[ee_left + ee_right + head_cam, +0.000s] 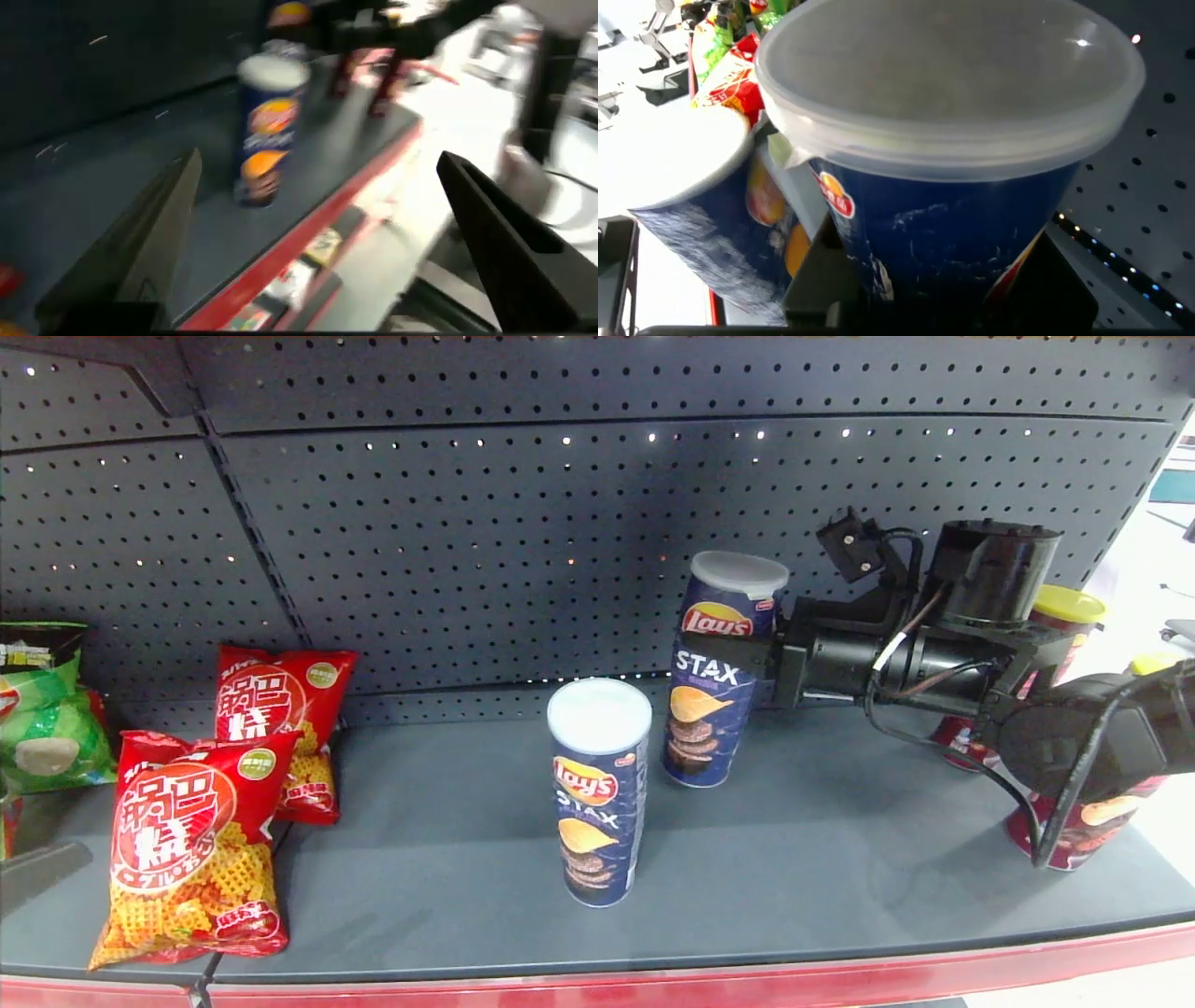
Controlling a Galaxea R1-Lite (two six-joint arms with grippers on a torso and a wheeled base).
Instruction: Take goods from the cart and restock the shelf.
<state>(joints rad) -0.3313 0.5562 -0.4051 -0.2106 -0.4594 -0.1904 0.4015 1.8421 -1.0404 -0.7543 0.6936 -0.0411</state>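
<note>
A blue chip can (705, 728) with a clear lid stands at the back of the grey shelf (840, 859), leaning slightly. My right gripper (738, 663) is shut on its upper half, coming in from the right. In the right wrist view the same blue chip can (952, 215) sits between the dark fingers (822, 280). A second blue can (597, 793) stands upright nearer the front edge, free of any gripper. The left wrist view shows this second blue can (266, 131) beyond my left gripper (318, 252), which is open and holds nothing.
Two red snack bags (201, 840) lie at the shelf's left, with a green bag (42, 719) beyond them. Red cans with yellow lids (1069, 607) stand behind my right arm. The pegboard back wall (523, 541) is close behind. A red strip (653, 985) edges the shelf front.
</note>
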